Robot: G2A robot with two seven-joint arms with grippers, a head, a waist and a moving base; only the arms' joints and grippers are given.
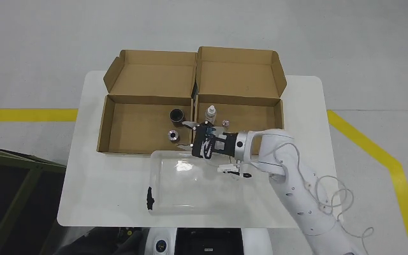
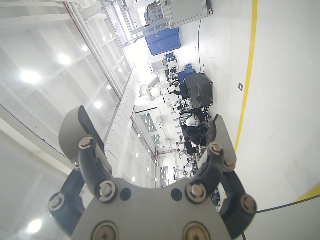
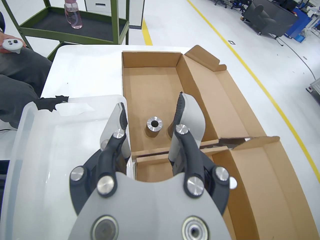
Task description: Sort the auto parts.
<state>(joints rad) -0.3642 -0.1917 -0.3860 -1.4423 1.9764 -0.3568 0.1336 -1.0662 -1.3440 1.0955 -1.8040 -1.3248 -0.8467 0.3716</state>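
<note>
Two open cardboard boxes sit side by side at the back of the table. In the left box (image 1: 127, 127) are a black ring (image 1: 176, 115) and a silver cylinder (image 1: 171, 134) (image 3: 154, 126) standing upright. The right box (image 1: 255, 115) holds a white-and-silver part (image 1: 211, 113) and a smaller piece (image 1: 225, 120). My right gripper (image 1: 185, 135) (image 3: 151, 108) hangs open over the boxes' shared wall, the cylinder just beyond its fingertips, nothing held. My left gripper (image 2: 150, 116) is open and empty, aimed up into the room.
A clear plastic bin (image 1: 191, 185) (image 3: 30, 131) with a scrap of black tape (image 1: 149, 199) on its rim stands on the white table (image 1: 95, 185) in front of the boxes, right beside the right gripper. Both box lids (image 1: 236, 73) lie open toward the back.
</note>
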